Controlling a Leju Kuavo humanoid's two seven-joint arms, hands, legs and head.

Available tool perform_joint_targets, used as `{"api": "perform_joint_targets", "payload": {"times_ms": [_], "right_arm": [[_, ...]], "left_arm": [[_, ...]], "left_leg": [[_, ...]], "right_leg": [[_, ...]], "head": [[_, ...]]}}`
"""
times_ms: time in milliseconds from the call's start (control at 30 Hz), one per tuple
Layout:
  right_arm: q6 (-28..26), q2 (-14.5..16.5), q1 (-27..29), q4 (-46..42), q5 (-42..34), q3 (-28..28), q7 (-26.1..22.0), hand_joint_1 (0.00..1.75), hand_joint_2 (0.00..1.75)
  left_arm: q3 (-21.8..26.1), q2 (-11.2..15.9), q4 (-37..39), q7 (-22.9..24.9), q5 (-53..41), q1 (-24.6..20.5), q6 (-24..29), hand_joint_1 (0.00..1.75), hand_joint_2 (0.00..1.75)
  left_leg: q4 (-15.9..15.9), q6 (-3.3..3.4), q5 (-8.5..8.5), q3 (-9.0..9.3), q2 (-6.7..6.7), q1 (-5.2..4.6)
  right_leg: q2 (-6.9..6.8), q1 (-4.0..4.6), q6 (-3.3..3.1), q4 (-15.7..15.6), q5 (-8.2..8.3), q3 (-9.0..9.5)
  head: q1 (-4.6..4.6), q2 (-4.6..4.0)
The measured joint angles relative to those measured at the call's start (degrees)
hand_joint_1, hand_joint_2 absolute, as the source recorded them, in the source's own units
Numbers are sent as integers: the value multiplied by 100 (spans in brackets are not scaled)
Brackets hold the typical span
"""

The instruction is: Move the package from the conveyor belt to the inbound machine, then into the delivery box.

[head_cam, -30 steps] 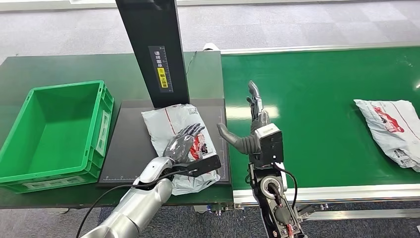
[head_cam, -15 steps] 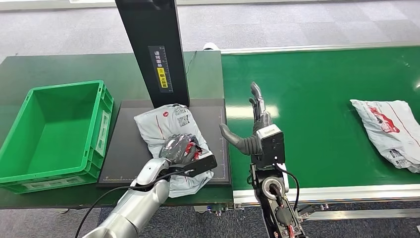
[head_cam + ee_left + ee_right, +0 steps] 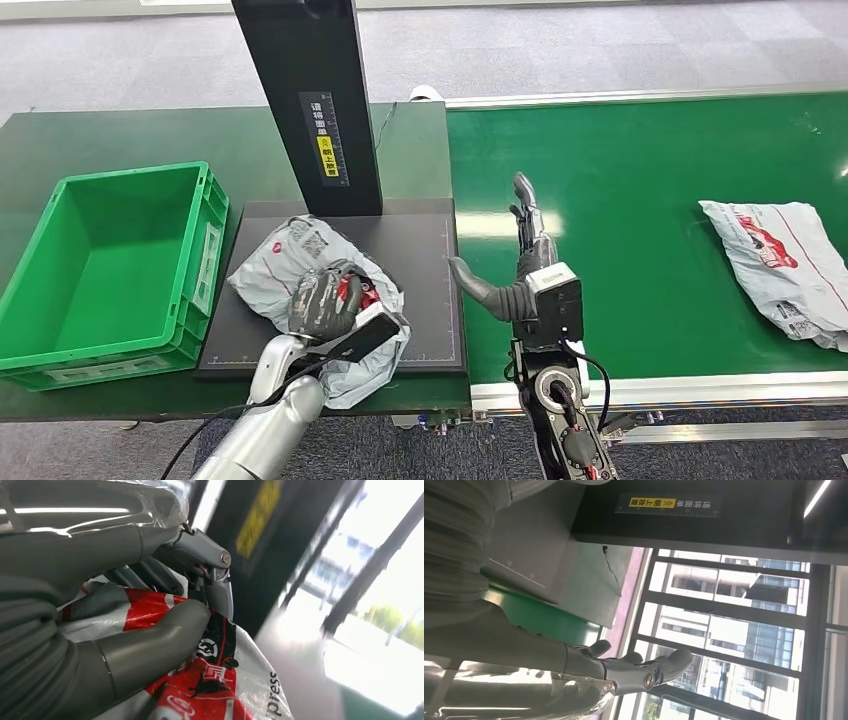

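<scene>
L hand (image 3: 327, 300) is gripping the grey poly mailer (image 3: 262, 272), fingers (image 3: 165, 575) curled over a bunched fold w/ red-and-black print, thumb pressing from the other side. Mailer is crumpling under the fingers, sitting on the black scale platform (image 3: 425, 265) of the inbound machine; its flat end w/ label is spreading past the fingertips toward the green crate (image 3: 105, 265). Print under the palm is hidden, label too small to read. R hand (image 3: 515, 265) is hanging over the belt edge, fingers straight and apart, thumb out, holding nothing. Beyond the fingers, the black scanner column (image 3: 310, 100). Far along the conveyor belt (image 3: 650, 200), a second mailer (image 3: 785, 268), cut off at frame edge.
</scene>
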Motion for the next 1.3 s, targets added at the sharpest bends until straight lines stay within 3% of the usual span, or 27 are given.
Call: {"api": "perform_joint_targets", "payload": {"times_ms": [100, 233, 300, 433, 567, 667, 767, 967, 1167, 1300], "right_arm": [[-20, -14, 39, -26, -29, 0, -53, 0, 175], [-28, -19, 40, -21, -105, 0, -98, 0, 175], [-38, -26, 37, -2, -135, 1, -136, 0, 175], [-73, -66, 43, 51, -169, 19, -170, 0, 175], [-126, -119, 113, 55, -12, 109, -128, 0, 175], [-143, -144, 280, -41, 158, 236, -62, 0, 175], [-182, -169, 554, -253, 287, 325, -1, 0, 175], [-287, -263, 921, -656, 403, 534, 146, 0, 175], [-288, -419, 1068, -1007, 429, 763, 442, 0, 175], [-152, -572, 1014, -1110, 199, 763, 360, 0, 175]], "left_arm": [[147, 86, -746, -711, 72, 425, 606, 175, 175], [755, -8, -2146, -2048, -509, 1041, 780, 175, 175], [1115, -96, -2886, -2302, -780, 1275, 784, 175, 175], [1661, -163, -3992, -2323, -1127, 1517, 783, 175, 175], [2175, -115, -4430, -2180, -1344, 1531, 781, 175, 175], [2411, 183, -4475, -1767, -1211, 1525, 779, 175, 175], [2470, 478, -4552, -1595, -937, 1650, 779, 175, 175], [2527, 811, -4911, -1220, -692, 2110, 781, 175, 175], [2694, 1131, -5275, -519, -705, 2726, 773, 175, 175], [2673, 1360, -5258, 105, -1113, 2859, 675, 175, 175]], "left_leg": [[0, 0, 0, -6, 0, 0], [0, 0, -1, -11, 1, 0], [0, 0, -1, -11, 2, 0], [-1, -1, 0, -11, -3, 2], [-2, -1, 0, -8, -1, 2], [-3, -1, 0, -7, -2, 3], [-4, -2, -2, -11, -3, 4], [-4, -4, -8, -13, 1, 3], [-5, -6, -10, -11, 1, 4], [-4, -6, -8, -9, -2, 4]], "right_leg": [[0, 0, 0, 0, -1, -6], [0, 0, 0, 0, -1, -11], [1, 0, 0, 0, -1, -12], [-2, 2, -1, 0, -1, -11], [-1, 2, -1, 0, -1, -8], [-1, 4, -2, 0, -2, -9], [-1, 6, -4, 1, -6, -10], [0, 3, -6, 0, -10, -12], [0, 5, -7, 0, -13, -15], [-3, 5, -7, 0, -13, -13]], "head": [[1, 0], [1, 0], [0, 0], [1, 0], [1, 0], [0, 0], [-1, 0], [1, 0], [0, 0], [1, 0]]}}
